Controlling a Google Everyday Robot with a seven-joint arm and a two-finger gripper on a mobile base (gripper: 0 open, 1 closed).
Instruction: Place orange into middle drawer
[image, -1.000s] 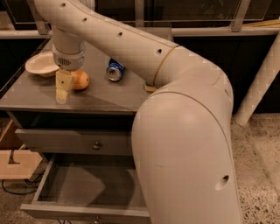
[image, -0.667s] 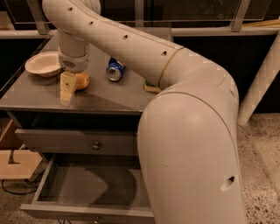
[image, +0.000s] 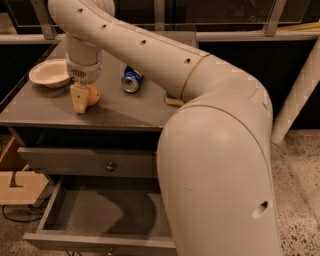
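Robot arm (image: 150, 50): smooth matte cream-white shell with rounded tubular segments.
- Recessed holes (image: 143, 42): small, dark and round, spaced in a row along the upper segment.
- Seam ring (image: 192, 75): thin tan line encircling the joint between segments.
- Lower housing (image: 220, 175): large, bulbous and unmarked apart from one small dark hole near its right edge.
- Wrist collar (image: 84, 72): short white cylinder with a finely ribbed grey band.
- Claw (image: 80, 98): pale yellow and blocky, set at the arm's tip, low over the left part of the grey surface (image: 125, 107).

Claw (image: 79, 98) now closer beside orange (image: 93, 95)
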